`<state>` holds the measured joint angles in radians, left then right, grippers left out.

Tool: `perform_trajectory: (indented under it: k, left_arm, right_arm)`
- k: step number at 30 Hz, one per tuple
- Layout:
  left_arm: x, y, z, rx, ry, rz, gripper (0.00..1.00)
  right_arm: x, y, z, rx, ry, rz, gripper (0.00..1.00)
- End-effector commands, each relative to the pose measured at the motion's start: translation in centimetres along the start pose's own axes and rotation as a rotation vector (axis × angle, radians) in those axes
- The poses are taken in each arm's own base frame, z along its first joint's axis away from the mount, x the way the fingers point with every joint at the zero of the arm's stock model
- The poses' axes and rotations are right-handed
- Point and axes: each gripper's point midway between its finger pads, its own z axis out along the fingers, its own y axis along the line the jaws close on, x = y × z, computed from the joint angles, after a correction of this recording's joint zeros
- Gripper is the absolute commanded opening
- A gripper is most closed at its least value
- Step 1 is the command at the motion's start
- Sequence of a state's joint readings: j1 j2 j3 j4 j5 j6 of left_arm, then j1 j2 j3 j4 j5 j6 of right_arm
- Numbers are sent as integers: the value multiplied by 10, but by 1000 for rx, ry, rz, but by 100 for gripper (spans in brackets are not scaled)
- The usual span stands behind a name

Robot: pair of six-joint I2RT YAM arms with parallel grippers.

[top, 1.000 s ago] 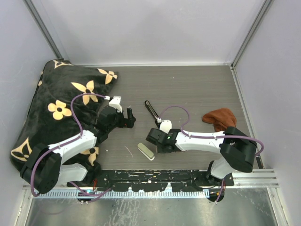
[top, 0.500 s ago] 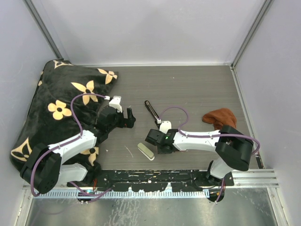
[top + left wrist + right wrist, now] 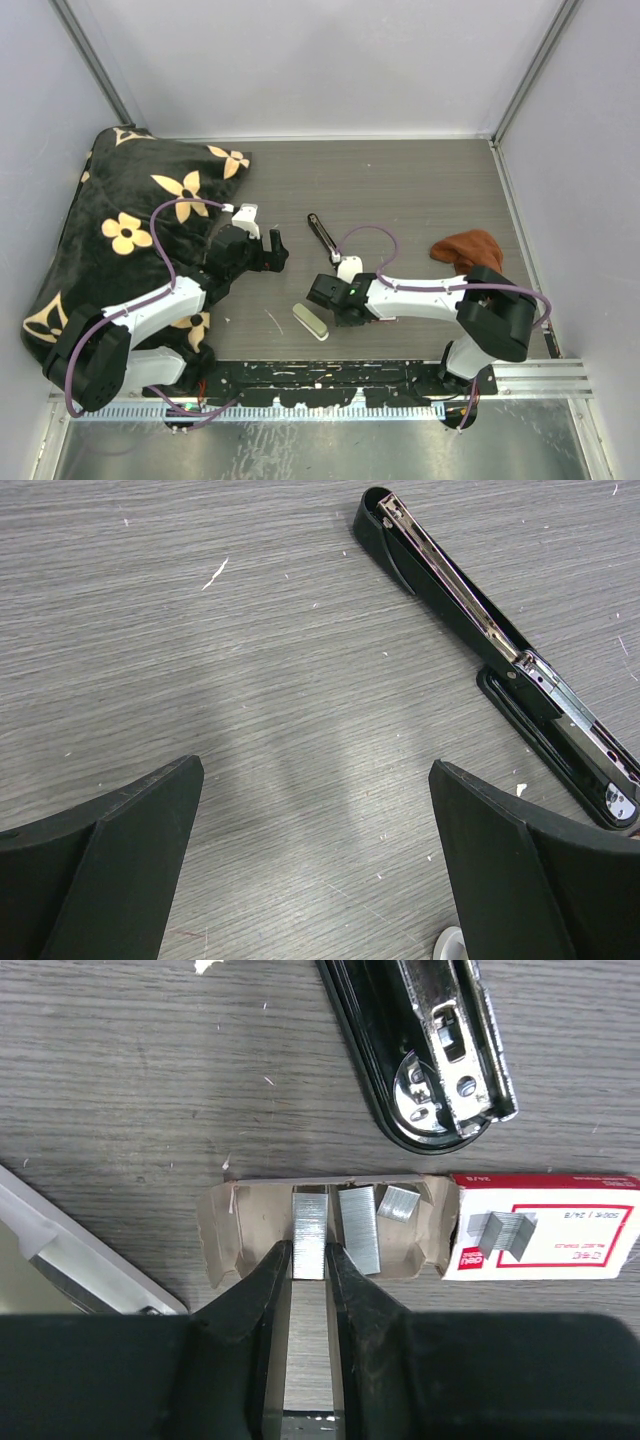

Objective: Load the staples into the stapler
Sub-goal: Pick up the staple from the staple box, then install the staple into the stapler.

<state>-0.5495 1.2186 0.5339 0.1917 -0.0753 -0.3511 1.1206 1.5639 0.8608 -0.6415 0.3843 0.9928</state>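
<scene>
Tray (image 3: 225, 1238) holds three staples (image 3: 309, 1232) strips — right fingers (image 3: 258, 1305) apparently pinch leftmost; left fingers (image 3: 125, 855) spread.

- stapler (image 3: 490, 645): black, swung open flat on the worktop (image 3: 250, 680), lying diagonally, chrome magazine channel facing up.
- staples (image 3: 358, 1230): silvery-grey strips, three in the pulled-out brown tray (image 3: 222, 1245) of a red-and-white box (image 3: 545, 1240), just beside the stapler's end; the leftmost strip is pinched between the right gripper (image 3: 310, 1252) jaws.
</scene>
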Motion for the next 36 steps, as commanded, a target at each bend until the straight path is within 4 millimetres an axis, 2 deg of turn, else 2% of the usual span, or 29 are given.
perform_trajectory:
  k: [1,7,12,18,23,36]
  left_arm:
    - [-24,-5,-2,16,-95,-4,99]
    - [-25,-5,-3,17,-98,-3,99]
    - [-25,-4,-3,12,-100,-2,99]
    - [-26,-4,-3,10,-100,1,99]
    - [-25,-3,-2,7,-98,1,99]
    - [-24,-3,-1,6,-91,4,99]
  right_arm:
    - [-33,9,-32,-66,-93,-32,20]
    - [-50,6,-52,-167,-59,-167,18]
    - [-68,-12,-54,-161,-25,-236,17]
    - [-87,-24,-52,-180,19,-278,17]
    - [-92,-29,-46,-178,74,-324,17]
    - [-89,-35,-31,-179,179,-391,18]
